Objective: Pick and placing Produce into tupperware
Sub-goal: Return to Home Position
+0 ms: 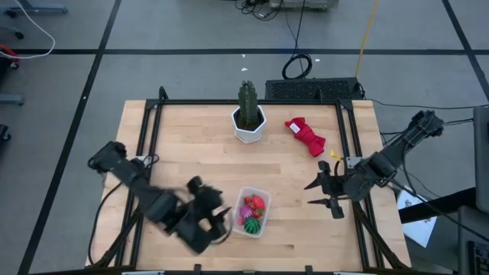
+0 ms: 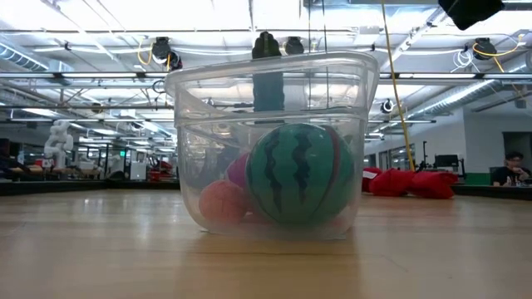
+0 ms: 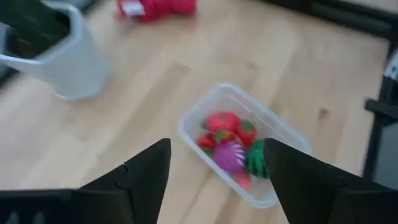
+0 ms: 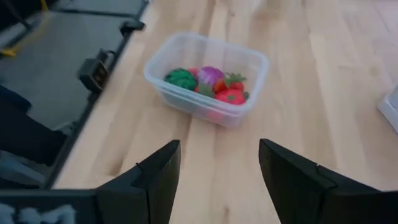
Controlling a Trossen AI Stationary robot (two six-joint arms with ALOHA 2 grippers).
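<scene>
The clear tupperware (image 1: pixel 252 212) stands on the wooden table near its front edge. It holds the produce: a green striped ball (image 2: pixel 299 174), a red piece (image 3: pixel 224 121), a purple spiky piece (image 3: pixel 229 155) and small red and pink bits. My left gripper (image 1: pixel 219 221) hovers just left of the tupperware, blurred; in the left wrist view it (image 3: pixel 217 149) is open with nothing between its fingers. My right gripper (image 1: pixel 313 194) hangs open to the right of the tupperware and above the table; the right wrist view shows it (image 4: pixel 219 146) holding nothing.
A tall green cactus in a white hexagonal pot (image 1: pixel 248 118) stands at the far middle of the table. A red cloth bundle (image 1: pixel 306 136) lies at the far right. Black frame rails (image 1: pixel 149 130) run along the table's sides. Bare wood lies between the tupperware and the pot.
</scene>
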